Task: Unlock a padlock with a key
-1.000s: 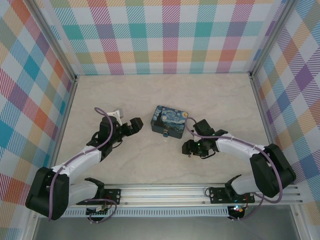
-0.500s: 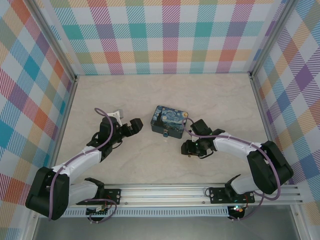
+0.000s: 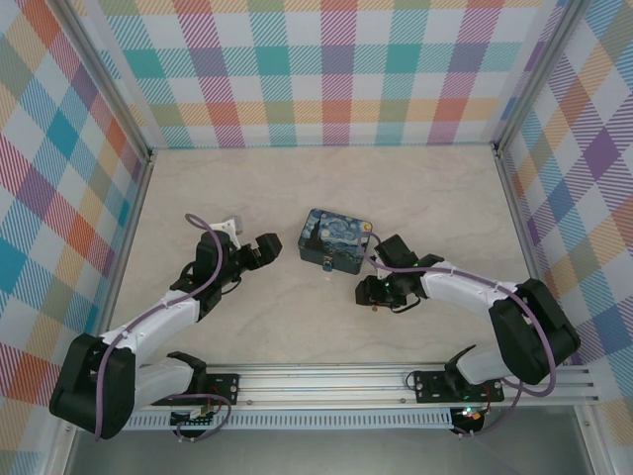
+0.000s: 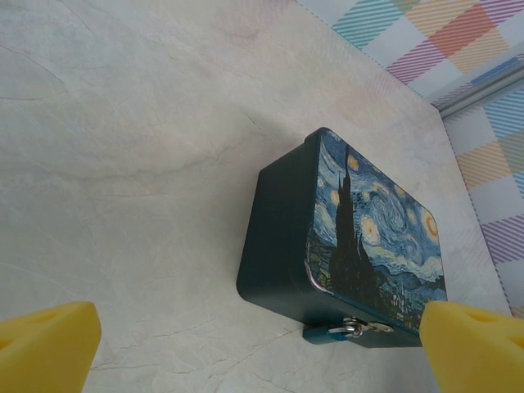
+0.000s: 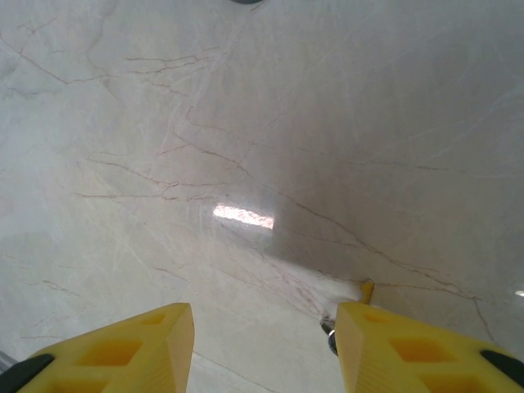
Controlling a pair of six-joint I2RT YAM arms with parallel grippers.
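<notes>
Key pickup was judged under way: the half-spread, empty right gripper [image 5: 264, 327] was set beside the apparent key [image 5: 330, 332], needing centring and closing. The padlock [image 4: 354, 329] hung at the painted box [image 4: 286, 237], facing the wide-spread left gripper [image 4: 262, 327].

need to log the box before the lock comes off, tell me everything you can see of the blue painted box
The box is a small rectangular tin with rounded corners, dark teal sides and a swirly blue-and-yellow night-sky painting on its lid. The lid is shut. It lies flat on the marble-look table, about mid-table. A small metal padlock hangs at the clasp on its near side. The open left claw faces it without touching.
</notes>
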